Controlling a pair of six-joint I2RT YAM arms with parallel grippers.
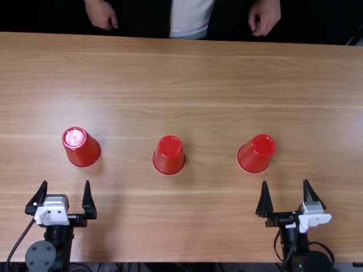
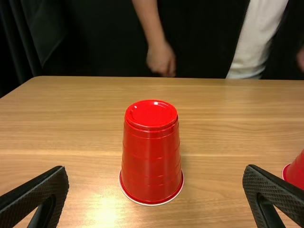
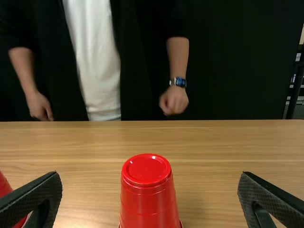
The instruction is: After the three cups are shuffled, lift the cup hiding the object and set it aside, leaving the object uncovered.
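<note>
Cups (image 1: 169,155), three, red, upside down in a row, two tools, left tool (image 1: 65,183) and right tool (image 1: 285,182), both spread apart.

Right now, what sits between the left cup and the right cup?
The middle cup stands upside down between the left cup and right cup, bare table on either side; the top view shows this.

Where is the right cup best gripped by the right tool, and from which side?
Likely the side wall of the right cup, halfway up, with the right tool coming level from the near side. The cup stands upside down and narrows toward its top, so a higher grip could slip off.
</note>
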